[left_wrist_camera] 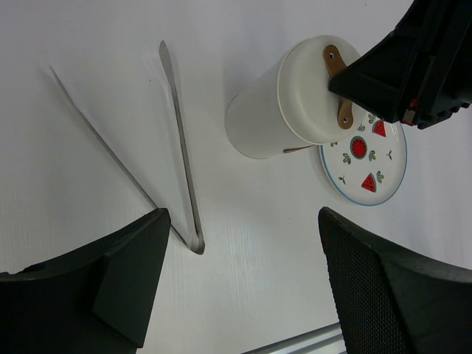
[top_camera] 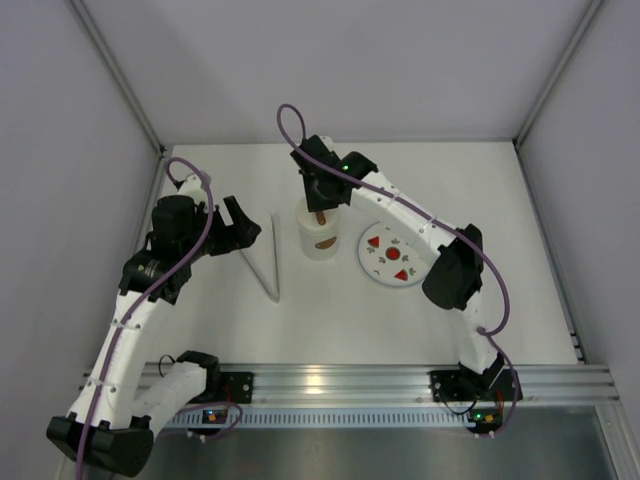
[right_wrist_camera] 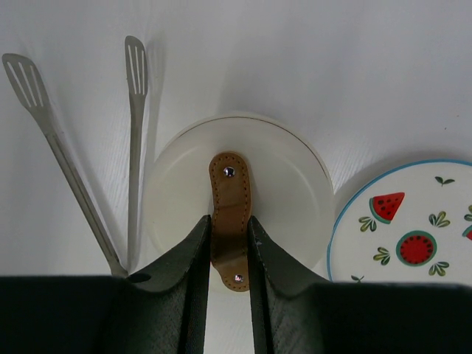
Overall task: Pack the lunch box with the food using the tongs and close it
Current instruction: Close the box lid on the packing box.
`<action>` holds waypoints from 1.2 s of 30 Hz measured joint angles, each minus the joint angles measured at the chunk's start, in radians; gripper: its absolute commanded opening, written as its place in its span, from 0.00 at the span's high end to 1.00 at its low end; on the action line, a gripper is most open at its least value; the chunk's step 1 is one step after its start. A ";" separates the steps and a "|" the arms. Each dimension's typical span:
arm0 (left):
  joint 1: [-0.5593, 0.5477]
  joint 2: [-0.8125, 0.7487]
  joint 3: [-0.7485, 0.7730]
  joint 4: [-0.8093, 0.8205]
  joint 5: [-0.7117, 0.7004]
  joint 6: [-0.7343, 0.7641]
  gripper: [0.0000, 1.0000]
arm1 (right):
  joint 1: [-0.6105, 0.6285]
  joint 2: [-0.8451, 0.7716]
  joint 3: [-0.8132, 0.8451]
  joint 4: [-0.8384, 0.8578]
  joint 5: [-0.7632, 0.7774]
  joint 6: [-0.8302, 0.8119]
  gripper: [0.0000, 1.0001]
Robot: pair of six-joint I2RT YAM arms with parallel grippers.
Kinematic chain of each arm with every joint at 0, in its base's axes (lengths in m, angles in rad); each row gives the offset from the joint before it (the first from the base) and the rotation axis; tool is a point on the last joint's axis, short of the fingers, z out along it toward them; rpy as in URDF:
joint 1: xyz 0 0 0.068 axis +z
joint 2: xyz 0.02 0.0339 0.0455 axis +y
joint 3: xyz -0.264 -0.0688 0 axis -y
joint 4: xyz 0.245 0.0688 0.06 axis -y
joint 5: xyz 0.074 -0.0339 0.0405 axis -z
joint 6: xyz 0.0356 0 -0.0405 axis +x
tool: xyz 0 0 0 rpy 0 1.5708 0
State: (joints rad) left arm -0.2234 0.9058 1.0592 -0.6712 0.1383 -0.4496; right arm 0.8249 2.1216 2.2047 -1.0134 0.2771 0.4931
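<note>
**Lid on the lunch box, held by the right gripper**

The lunch box (top_camera: 320, 243) stands up straight near the middle of the white worktop (top_camera: 350, 310). It is a tall white cup with a brown mark on its side. The round white lid (right_wrist_camera: 287, 192) sits on top of it, so the inside is hidden.

The right gripper (right_wrist_camera: 229, 225) comes down from above. Its two dark fingers are squeezed tight on the lid's brown handle (right_wrist_camera: 229, 184).

The plate (top_camera: 392, 255) lies flat just to the right of the lunch box. It has red watermelon pictures and small green leaves on it.

The tongs (top_camera: 265, 258) lie on the worktop to the left of the lunch box, close to it but not touching. Their two thin metal arms are spread apart.

The left gripper (left_wrist_camera: 242, 221) is spread wide and holds nothing. It hangs over the worktop just left of the tongs.
</note>
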 measured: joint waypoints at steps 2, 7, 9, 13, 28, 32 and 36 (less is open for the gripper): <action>0.000 0.000 0.000 0.000 0.000 0.000 0.13 | 0.000 0.000 0.001 0.000 0.000 0.000 0.89; 0.000 0.000 0.000 0.000 0.002 0.000 0.13 | 0.000 0.000 0.001 0.001 -0.002 0.002 0.72; 0.000 0.000 0.000 0.000 0.003 0.000 0.13 | 0.000 0.000 0.001 0.003 -0.006 0.004 0.63; 0.000 0.000 0.000 0.000 0.003 0.000 0.13 | 0.000 0.000 0.001 0.011 -0.010 0.006 0.57; 0.000 0.000 0.000 0.000 0.004 0.000 0.13 | -0.007 0.008 -0.006 0.066 -0.008 0.005 0.57; 0.000 0.000 0.000 0.000 0.004 -0.001 0.13 | -0.010 0.016 -0.005 0.088 -0.005 0.004 0.57; 0.000 0.000 0.000 0.000 0.004 -0.001 0.13 | -0.010 0.021 -0.005 0.105 0.005 0.004 0.57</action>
State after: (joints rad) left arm -0.2234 0.9062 1.0592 -0.6712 0.1425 -0.4503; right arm 0.8146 2.1426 2.1994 -0.9081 0.2817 0.4973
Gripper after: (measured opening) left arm 0.864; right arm 0.430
